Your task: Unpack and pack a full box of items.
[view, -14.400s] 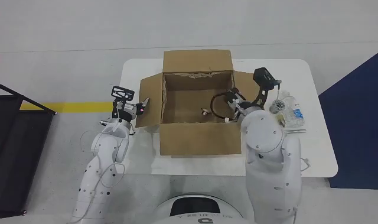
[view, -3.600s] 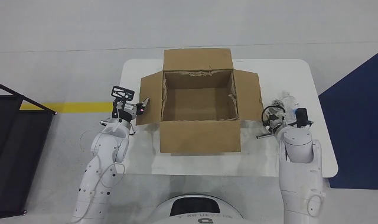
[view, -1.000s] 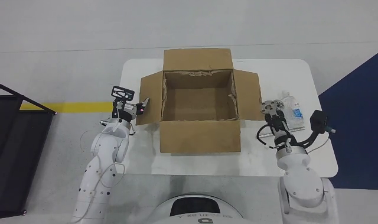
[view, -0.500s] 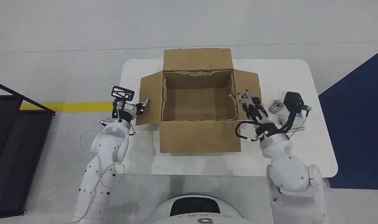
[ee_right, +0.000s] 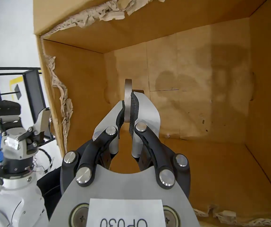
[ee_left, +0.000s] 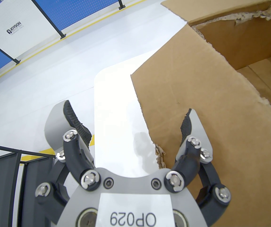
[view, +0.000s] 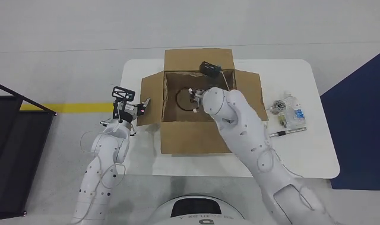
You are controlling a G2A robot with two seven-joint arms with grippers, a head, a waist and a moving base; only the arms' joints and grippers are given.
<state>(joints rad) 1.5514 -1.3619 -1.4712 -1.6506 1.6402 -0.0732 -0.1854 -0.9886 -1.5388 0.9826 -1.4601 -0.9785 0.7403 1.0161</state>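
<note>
box (view: 184, 139) stands open in the middle of the bench (view: 314, 159), flaps spread. the right arm reaches down into it, its right gripper (view: 193, 99) low inside near the middle. a bottle (view: 294, 111) and a pen (view: 289, 130) lie out on the bench to the right of the box, well apart from it. the left gripper (view: 143, 104) hangs just beside the left flap (view: 151, 100).

from the left wrist, the left gripper (ee_left: 128, 111) has its fingers spread wide with nothing between them, next to the flap (ee_left: 196, 90).

from the right wrist, the right gripper (ee_right: 127, 107) has its fingers pinched on a thin grey disc (ee_right: 127, 88), held edge-on above the bare box floor (ee_right: 208, 83).

this looks like the packing half, with the first item going in. the next move likely calls for lowering the disc to the floor and parting the fingers. the arm should then lift straight out, clear of the torn rim, before going for the bottle and pen.
</note>
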